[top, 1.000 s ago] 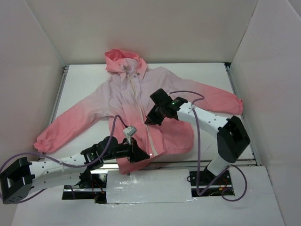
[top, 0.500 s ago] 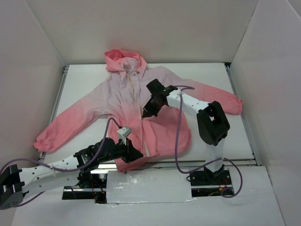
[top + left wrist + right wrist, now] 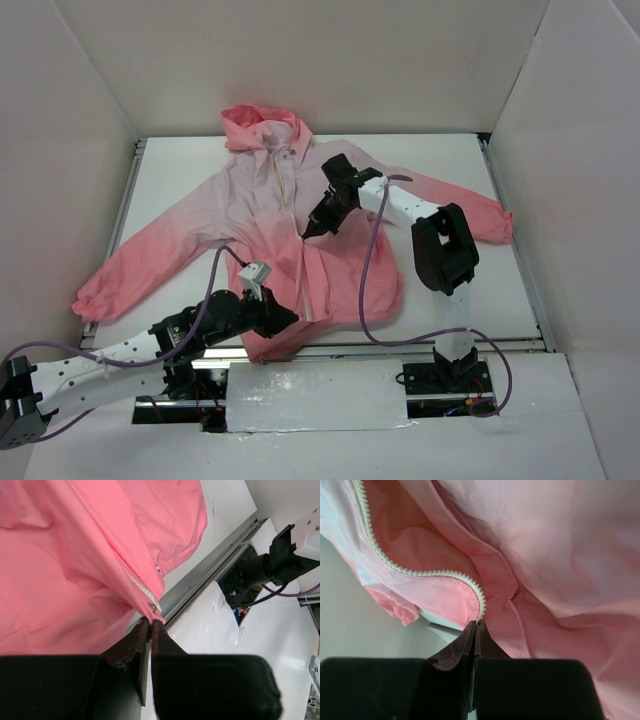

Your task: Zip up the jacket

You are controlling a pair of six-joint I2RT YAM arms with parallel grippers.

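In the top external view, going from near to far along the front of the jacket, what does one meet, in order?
The left gripper → the right gripper → the jacket's hood.

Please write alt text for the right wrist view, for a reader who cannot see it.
The right gripper, shut, pinches the pink jacket's pale zipper by its pull, partway up. The zipper teeth curve up and left along an open edge.

Bright, even, diffuse light; soft faint shadows. Top view sharp; wrist views' near foreground dark, slightly blurred.
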